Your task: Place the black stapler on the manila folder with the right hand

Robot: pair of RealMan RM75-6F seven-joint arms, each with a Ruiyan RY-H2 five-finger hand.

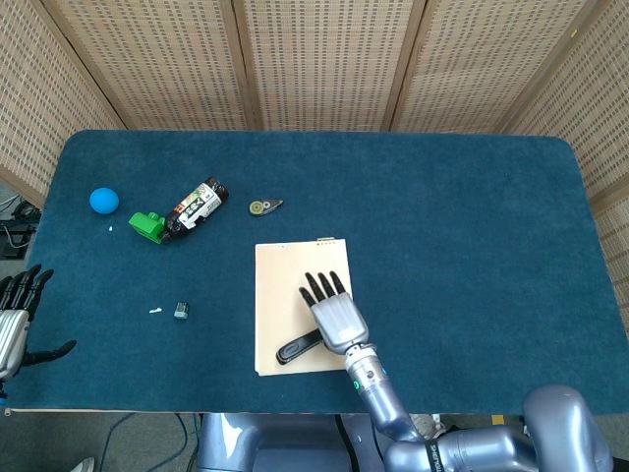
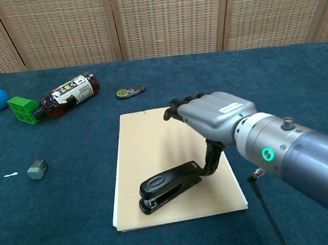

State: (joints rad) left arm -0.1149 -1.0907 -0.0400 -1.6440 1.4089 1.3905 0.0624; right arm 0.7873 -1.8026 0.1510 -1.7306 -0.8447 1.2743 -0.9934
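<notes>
The black stapler [image 2: 169, 186] lies flat on the near part of the manila folder [image 2: 149, 152], angled, with its head toward the near left. In the head view, the stapler [image 1: 298, 346] shows at the folder's [image 1: 295, 285] near edge. My right hand [image 2: 212, 116] hovers above and just right of it with its fingers stretched out and holding nothing. Its thumb hangs down by the stapler's rear end, and I cannot tell whether it touches. From the head view, the right hand [image 1: 334, 310] covers the folder's right side. My left hand [image 1: 12, 320] is off the table's left edge, fingers apart, empty.
At the far left lie a brown bottle [image 1: 194, 207], a green block [image 1: 147, 225] and a blue ball [image 1: 103, 201]. A small round tool [image 1: 263, 206] sits beyond the folder. A small grey object [image 1: 181, 310] lies left of the folder.
</notes>
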